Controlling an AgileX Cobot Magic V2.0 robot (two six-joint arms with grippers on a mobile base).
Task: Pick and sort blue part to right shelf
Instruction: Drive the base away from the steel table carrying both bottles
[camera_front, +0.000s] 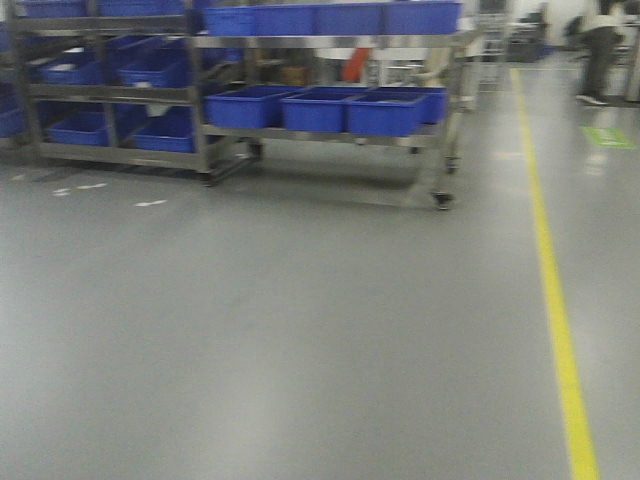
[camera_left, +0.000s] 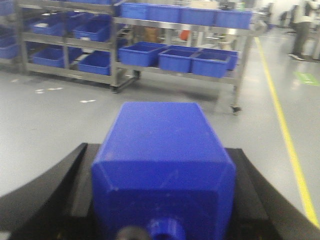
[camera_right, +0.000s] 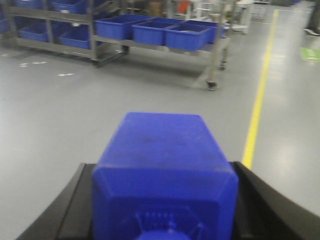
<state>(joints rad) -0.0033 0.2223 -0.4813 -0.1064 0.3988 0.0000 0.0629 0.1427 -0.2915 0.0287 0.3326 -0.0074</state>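
In the right wrist view my right gripper (camera_right: 165, 200) is partly open and empty, its own housing a solid blue block with sloped shoulders and a wide cap at the frame's bottom edge. Black fingers (camera_right: 70, 210) flank both its sides. The left wrist view has my left gripper (camera_left: 162, 200) partly open and empty, its own blue housing (camera_left: 162, 150) with a small round knob between black fingers (camera_left: 55, 195). Both grippers hang above the grey floor. Ahead stands the right shelf (camera_front: 330, 130), a metal rack on wheels. Neither gripper appears in the exterior view.
Blue bins (camera_front: 315, 108) sit on the rack's lower level, with more along its top. A second rack (camera_front: 110, 100) with blue bins stands to its left. A yellow floor line (camera_front: 555, 320) runs on the right. A person (camera_front: 600, 50) stands far right.
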